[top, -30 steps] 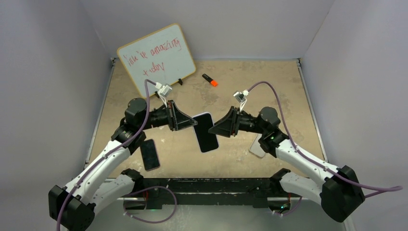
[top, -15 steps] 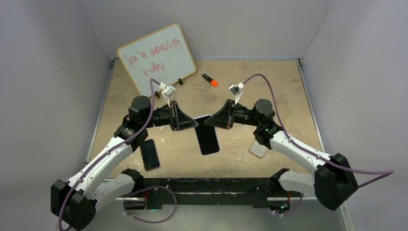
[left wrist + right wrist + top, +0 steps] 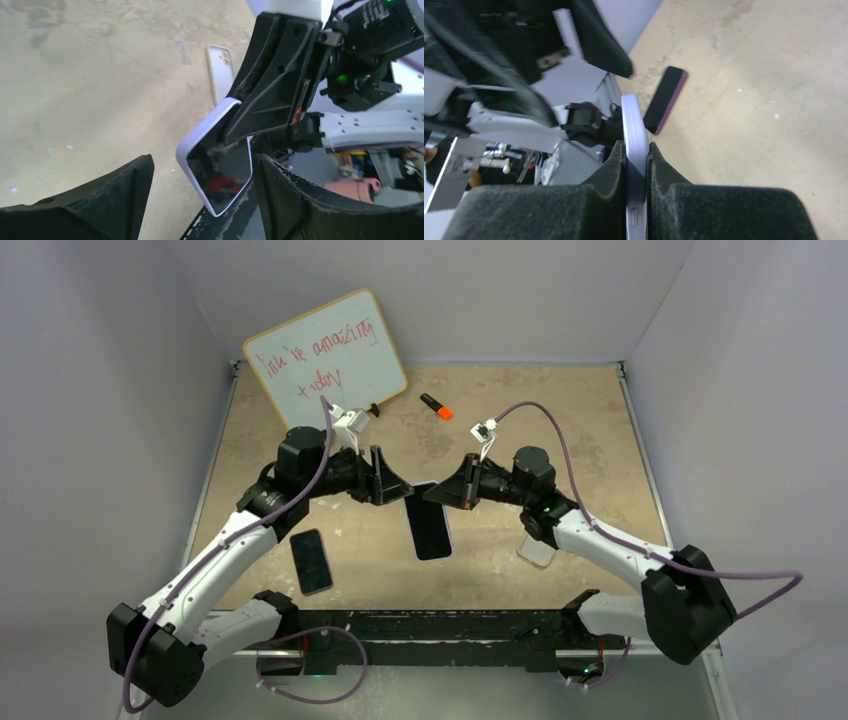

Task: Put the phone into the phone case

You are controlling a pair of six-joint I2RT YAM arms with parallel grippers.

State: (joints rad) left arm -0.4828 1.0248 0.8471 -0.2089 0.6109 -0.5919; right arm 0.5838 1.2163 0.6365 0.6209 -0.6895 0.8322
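A phone [image 3: 430, 525] with a black screen and a lilac rim hangs tilted above the middle of the table. My right gripper [image 3: 432, 494] is shut on its upper end; the right wrist view shows both pads pressed on the phone [image 3: 634, 130], edge-on. My left gripper [image 3: 400, 490] stands open just left of it, and in the left wrist view the phone [image 3: 220, 172] sits between the spread fingers [image 3: 120, 195] without being pinched. A pale translucent phone case [image 3: 535, 548] lies flat on the table under the right arm and shows behind the right gripper as the case [image 3: 220, 70].
A dark phone with a purple edge [image 3: 311, 561] lies flat at the front left, also seen as that dark phone [image 3: 665, 99]. A whiteboard [image 3: 325, 360] leans at the back left. An orange and black marker [image 3: 436, 407] lies behind the arms.
My right gripper closed on the phone's upper end. My left gripper then opened and let go of the phone. The phone stays in the air.
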